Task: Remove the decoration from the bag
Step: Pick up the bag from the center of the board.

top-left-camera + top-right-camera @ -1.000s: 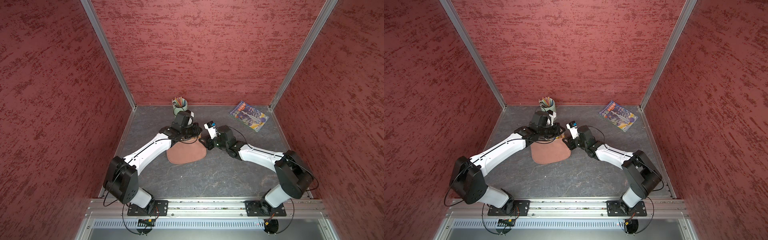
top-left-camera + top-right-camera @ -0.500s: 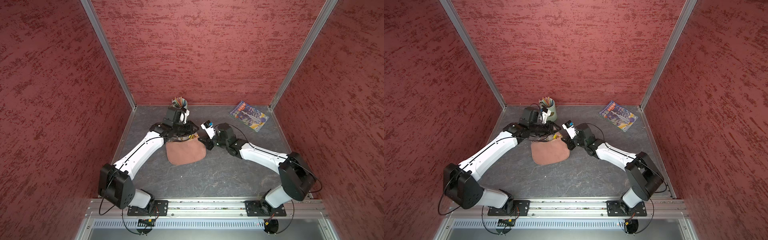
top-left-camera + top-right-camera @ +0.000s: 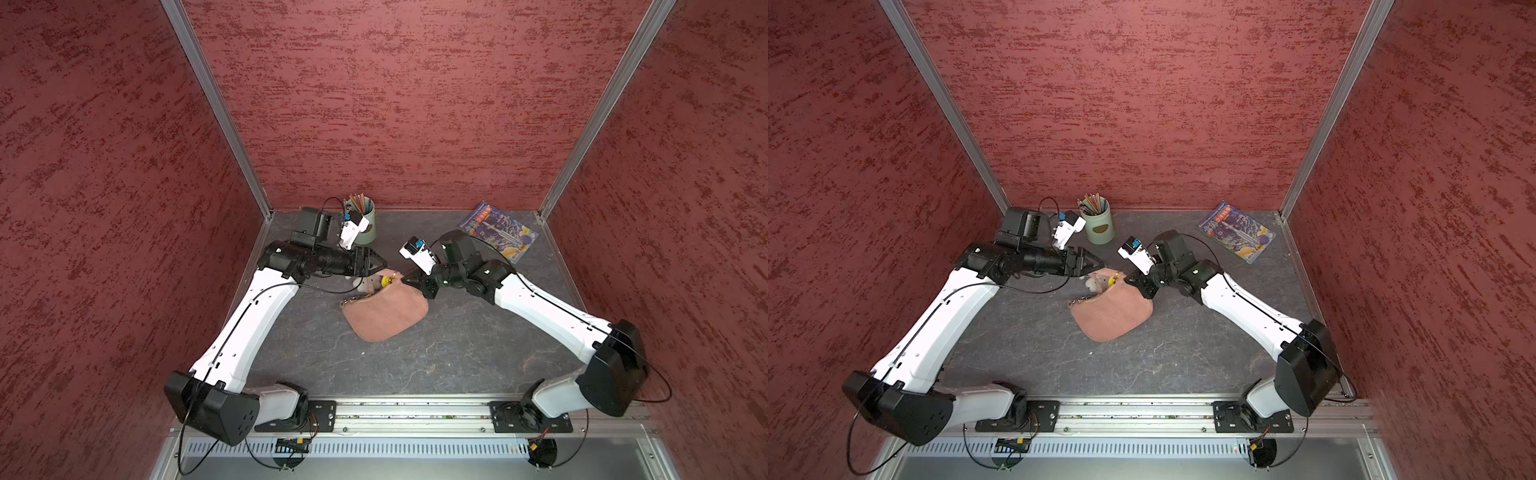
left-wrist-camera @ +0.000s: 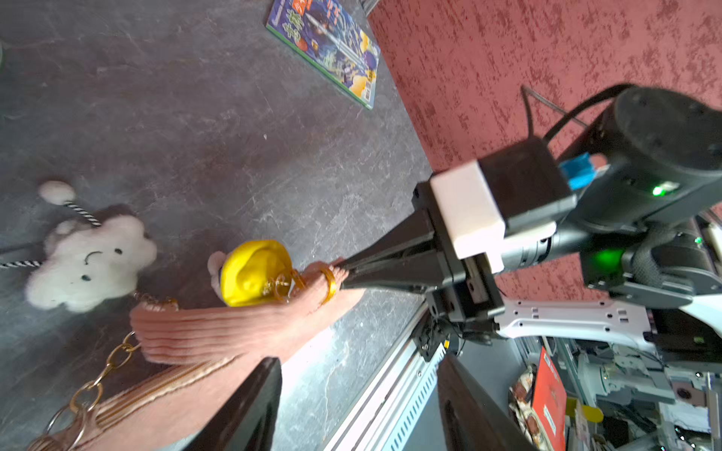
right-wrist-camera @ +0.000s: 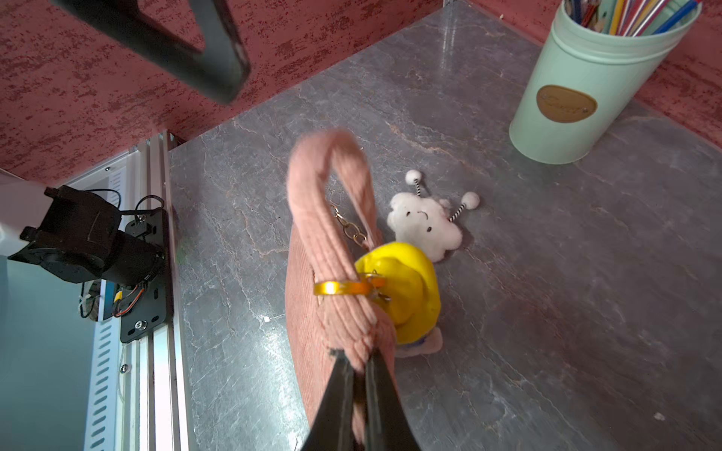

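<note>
Right wrist view: right gripper (image 5: 357, 357) pinches the bag (image 5: 304, 312) at its strap end, probably to hold it steady.
Decoration (image 5: 424, 226): lies just beside the bag's strap, next to the yellow charm (image 5: 406, 285); its chain looks not yet unclipped.
Left gripper (image 4: 359, 361): jaws spread, empty, near the bag, probably ready to take the decoration.

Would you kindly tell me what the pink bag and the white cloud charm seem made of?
The bag looks like soft ribbed fabric, likely corduroy: fine parallel ridges, matte. The cloud charm looks like fluffy plush: fuzzy, matte outline.
</note>
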You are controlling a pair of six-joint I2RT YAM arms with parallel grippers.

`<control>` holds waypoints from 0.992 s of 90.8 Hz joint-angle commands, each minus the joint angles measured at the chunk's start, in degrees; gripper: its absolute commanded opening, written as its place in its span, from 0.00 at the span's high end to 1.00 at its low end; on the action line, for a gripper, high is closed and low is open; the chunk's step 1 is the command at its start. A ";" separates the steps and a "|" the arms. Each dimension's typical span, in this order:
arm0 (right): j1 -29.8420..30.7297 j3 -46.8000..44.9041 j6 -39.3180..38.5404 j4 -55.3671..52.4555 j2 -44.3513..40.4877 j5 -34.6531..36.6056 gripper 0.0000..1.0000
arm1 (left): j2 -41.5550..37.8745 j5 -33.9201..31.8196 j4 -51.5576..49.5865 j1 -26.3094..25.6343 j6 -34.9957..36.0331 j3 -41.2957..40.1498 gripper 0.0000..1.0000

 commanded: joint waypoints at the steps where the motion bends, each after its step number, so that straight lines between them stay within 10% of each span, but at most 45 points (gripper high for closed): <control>1: -0.41 2.74 -3.59 -6.59 -1.16 -1.23 1.00 | -0.82 -1.35 -6.65 -1.02 8.63 2.10 0.32; 49: -1.81 5.05 -6.02 -11.78 -1.23 -8.16 1.00 | -1.86 -3.38 12.66 -9.08 32.32 -13.47 0.21; 90: -2.06 5.60 -7.50 -13.09 -0.71 -11.05 1.00 | 4.99 17.00 10.77 -4.83 35.74 -12.05 0.26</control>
